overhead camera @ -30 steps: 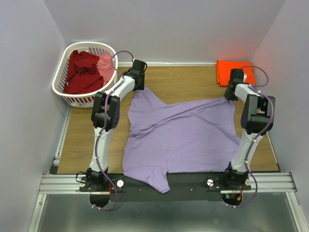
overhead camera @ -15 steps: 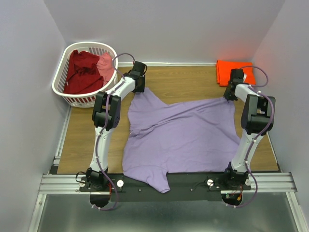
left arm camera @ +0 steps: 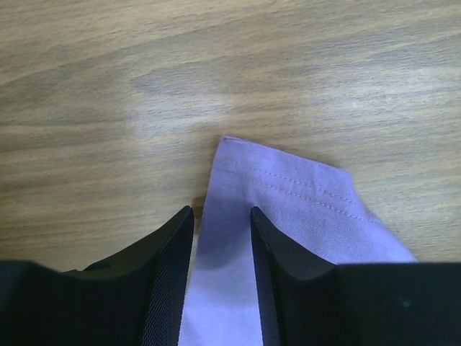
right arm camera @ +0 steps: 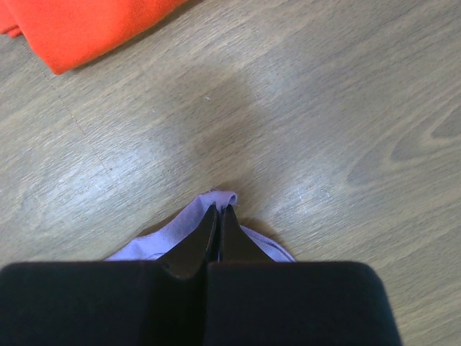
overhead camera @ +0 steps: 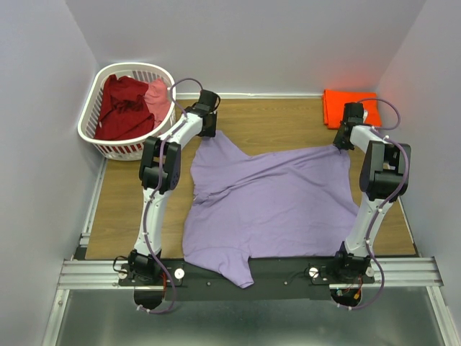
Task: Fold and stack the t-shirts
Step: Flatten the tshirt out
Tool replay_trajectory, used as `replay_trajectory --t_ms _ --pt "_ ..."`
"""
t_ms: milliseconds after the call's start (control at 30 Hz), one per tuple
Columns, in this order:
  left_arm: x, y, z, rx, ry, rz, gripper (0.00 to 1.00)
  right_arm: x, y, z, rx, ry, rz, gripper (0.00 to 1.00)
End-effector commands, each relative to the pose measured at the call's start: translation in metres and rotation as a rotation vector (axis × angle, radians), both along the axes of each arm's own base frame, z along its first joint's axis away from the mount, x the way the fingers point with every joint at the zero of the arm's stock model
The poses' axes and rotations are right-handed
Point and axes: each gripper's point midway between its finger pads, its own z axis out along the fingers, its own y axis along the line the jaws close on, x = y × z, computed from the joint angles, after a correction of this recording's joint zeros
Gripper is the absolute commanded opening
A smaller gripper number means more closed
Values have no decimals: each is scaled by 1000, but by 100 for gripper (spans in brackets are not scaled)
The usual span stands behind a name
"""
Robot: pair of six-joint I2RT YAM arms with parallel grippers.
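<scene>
White slotted laundry basket sits up at ten o'clock by the wooden table's far corner, pale walls close in around twelve, and a metal rail runs across at six.

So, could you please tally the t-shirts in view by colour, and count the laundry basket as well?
lavender-purple t-shirt: 1
orange t-shirt: 1
dark red t-shirt: 1
pink t-shirt: 1
white laundry basket: 1
Total: 5 things, 4 t-shirts and 1 basket
</scene>
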Motion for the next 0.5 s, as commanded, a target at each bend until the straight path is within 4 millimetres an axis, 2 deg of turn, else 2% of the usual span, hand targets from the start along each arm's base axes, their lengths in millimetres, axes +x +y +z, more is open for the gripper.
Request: replay_trajectory --t_ms 0,133,233,300,467 --pt "-26 4 -38 30 155 -48 44 -12 7 -5 43 26 1 1" --pt "-27 4 -40 26 168 -68 39 -12 6 -3 40 21 -1 1" --pt "-26 7 -39 14 170 -67 28 -12 5 -3 36 20 -3 1" --pt "-25 8 -39 10 170 -68 25 -12 6 -3 38 21 -2 1" --pt "-23 11 -38 2 166 -72 0 -11 7 -4 46 16 2 1"
